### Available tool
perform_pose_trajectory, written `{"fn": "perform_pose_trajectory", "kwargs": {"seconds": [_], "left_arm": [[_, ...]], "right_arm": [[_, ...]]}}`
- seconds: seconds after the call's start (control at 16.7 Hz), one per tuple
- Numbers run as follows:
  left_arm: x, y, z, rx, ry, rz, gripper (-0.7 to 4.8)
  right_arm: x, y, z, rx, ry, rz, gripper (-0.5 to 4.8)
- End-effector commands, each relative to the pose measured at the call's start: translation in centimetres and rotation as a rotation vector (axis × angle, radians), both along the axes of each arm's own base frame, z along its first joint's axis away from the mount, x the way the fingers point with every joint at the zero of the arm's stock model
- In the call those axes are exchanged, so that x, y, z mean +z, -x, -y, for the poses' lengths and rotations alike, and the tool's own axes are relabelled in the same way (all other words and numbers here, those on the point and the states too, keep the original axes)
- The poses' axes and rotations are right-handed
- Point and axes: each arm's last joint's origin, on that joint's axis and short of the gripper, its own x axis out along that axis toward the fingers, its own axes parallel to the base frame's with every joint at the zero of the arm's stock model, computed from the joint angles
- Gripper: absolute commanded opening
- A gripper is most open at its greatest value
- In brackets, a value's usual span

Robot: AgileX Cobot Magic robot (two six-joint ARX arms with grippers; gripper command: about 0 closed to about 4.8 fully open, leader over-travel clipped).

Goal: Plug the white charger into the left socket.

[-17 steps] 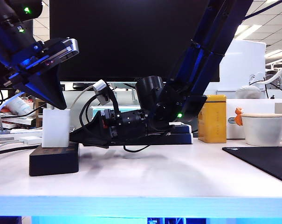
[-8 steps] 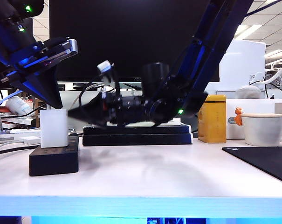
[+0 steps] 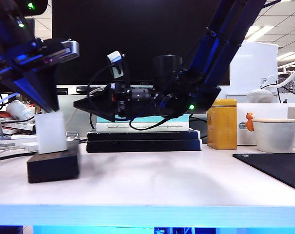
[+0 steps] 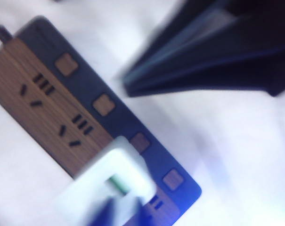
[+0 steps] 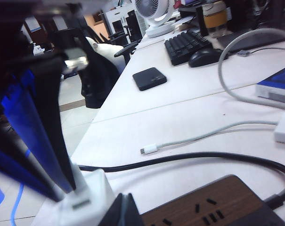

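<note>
The charger (image 3: pixel 50 132) is seen standing on the left end of the power strip (image 3: pixel 53 167), tilted slightly, touched from above by the left hand (image 3: pixel 46 105) with its fingers narrowly parted. The right hand (image 3: pixel 81 104) is held level above the worktop (image 3: pixel 176 175), fingers pressed together, nothing carried.

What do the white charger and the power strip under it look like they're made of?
The white charger looks like smooth, matte white plastic, without clear highlights. The power strip seems to be a matte dark plastic body; its top face shows a brown wood-grain pattern, probably a printed or veneer finish rather than solid wood, though that can't be confirmed.
</note>
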Motion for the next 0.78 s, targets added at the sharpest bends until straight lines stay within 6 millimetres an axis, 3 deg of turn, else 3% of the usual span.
{"fn": "perform_pose_trajectory", "kwargs": {"seconds": [0.06,0.24,0.3,0.36,0.42,0.78], "left_arm": [[1.0,-0.6,0.1,0.008,0.003,0.065,0.62],[1.2,-0.7,0.1,-0.001,0.020,0.075,0.64],[1.2,-0.7,0.1,-0.002,0.019,0.076,1.57],[1.3,-0.7,0.1,-0.001,0.017,0.081,3.20],[1.5,-0.8,0.1,0.004,0.010,0.089,3.72],[3.6,-1.3,0.2,0.020,0.006,0.164,3.77]], "right_arm": [[1.0,-0.1,0.1,0.000,-0.018,0.027,-0.01],[1.1,-0.1,0.1,0.000,-0.021,0.032,-0.01],[1.2,-0.1,0.1,-0.001,-0.026,0.040,-0.01],[1.4,-0.3,0.4,-0.007,-0.037,0.037,-0.01],[1.5,-0.3,0.5,-0.010,-0.044,0.045,-0.01],[1.8,-0.6,0.9,-0.023,-0.045,0.029,-0.01]]}}
